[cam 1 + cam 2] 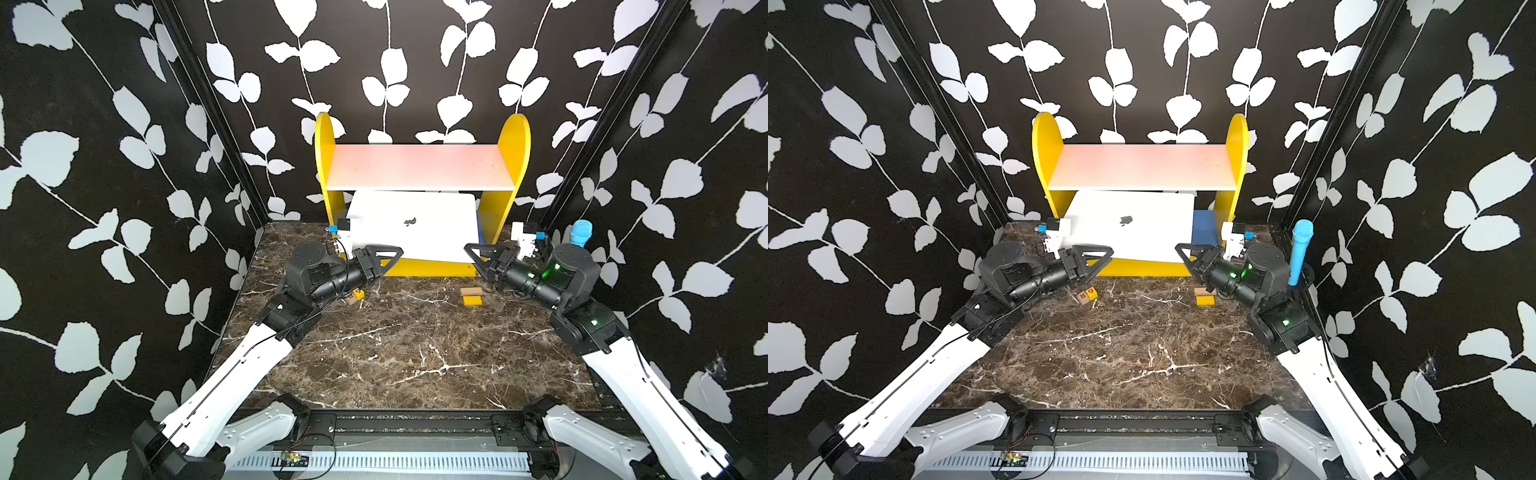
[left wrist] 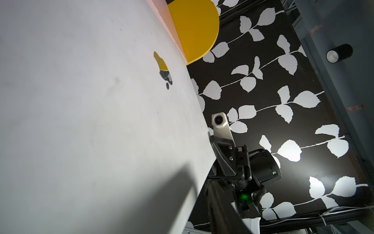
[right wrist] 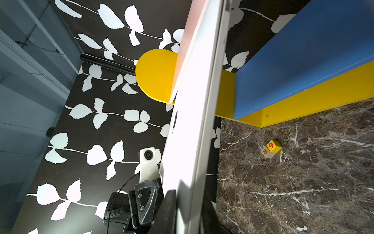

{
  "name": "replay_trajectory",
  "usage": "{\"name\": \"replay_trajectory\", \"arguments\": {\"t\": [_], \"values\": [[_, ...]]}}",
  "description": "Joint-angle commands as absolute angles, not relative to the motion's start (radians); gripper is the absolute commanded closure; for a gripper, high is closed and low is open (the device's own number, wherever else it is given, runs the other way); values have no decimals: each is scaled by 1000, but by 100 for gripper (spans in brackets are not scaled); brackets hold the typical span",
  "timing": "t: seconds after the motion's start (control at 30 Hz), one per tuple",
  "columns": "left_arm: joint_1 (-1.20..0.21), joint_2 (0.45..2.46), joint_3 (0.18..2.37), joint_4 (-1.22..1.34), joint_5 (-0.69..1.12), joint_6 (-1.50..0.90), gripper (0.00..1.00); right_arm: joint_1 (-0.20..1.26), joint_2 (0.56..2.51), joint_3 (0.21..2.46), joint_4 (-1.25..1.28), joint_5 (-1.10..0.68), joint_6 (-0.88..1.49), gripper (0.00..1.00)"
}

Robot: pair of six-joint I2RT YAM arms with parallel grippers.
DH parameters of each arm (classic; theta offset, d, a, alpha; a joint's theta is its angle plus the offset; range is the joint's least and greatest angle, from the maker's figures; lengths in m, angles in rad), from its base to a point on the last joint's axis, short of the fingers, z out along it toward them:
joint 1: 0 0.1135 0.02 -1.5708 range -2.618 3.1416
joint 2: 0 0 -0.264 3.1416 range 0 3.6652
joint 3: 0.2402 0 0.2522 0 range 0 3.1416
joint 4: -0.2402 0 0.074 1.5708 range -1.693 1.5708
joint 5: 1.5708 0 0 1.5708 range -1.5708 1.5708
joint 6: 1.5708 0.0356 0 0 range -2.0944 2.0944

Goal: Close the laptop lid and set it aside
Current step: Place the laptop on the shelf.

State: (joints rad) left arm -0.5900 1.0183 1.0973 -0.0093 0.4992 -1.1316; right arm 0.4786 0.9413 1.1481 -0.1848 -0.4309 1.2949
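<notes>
Above the brown marble table (image 1: 415, 353), the left gripper (image 1: 399, 250) and right gripper (image 1: 466, 247) each clamp a near corner of the laptop (image 1: 436, 232). The laptop lid (image 2: 81, 101) is shut, logo up. The laptop hangs tilted, its far edge under the pink shelf (image 1: 415, 166) of the yellow rack (image 1: 515, 145), over the blue lower board (image 1: 1204, 226).

The laptop (image 1: 440, 237) bears a dark apple logo (image 1: 409, 220) in the middle of its outer shell, seen in both top views and, at a slant, in the left wrist view (image 2: 163, 68); no wording goes with it. A small block (image 3: 271, 149) on the counter (image 1: 1142, 353) shows a red digit, 6 or 9 depending on the side it is read from, on its yellow face, and an orange letter R on the tan face next to it. Nothing else is legible.
</notes>
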Motion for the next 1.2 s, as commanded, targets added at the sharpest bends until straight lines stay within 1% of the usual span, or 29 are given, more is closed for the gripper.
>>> {"name": "replay_trajectory", "arguments": {"t": [0.0, 0.37, 0.73, 0.97, 1.17], "values": [[-584, 944, 1204, 178, 474, -1075, 59, 490, 902, 1192, -77, -477, 1154, 100], [-585, 919, 1212, 143, 455, -1058, 59, 491, 882, 1198, -100, -455, 1144, 100], [-585, 995, 1249, 131, 446, -1026, 58, 483, 968, 1285, -153, -433, 1085, 100], [-571, 1074, 1304, 120, 452, -1000, 58, 417, 1038, 1348, -157, -469, 1093, 100], [-530, 1143, 1360, 124, 473, -997, 58, 357, 1104, 1377, -123, -519, 1124, 100]]}}
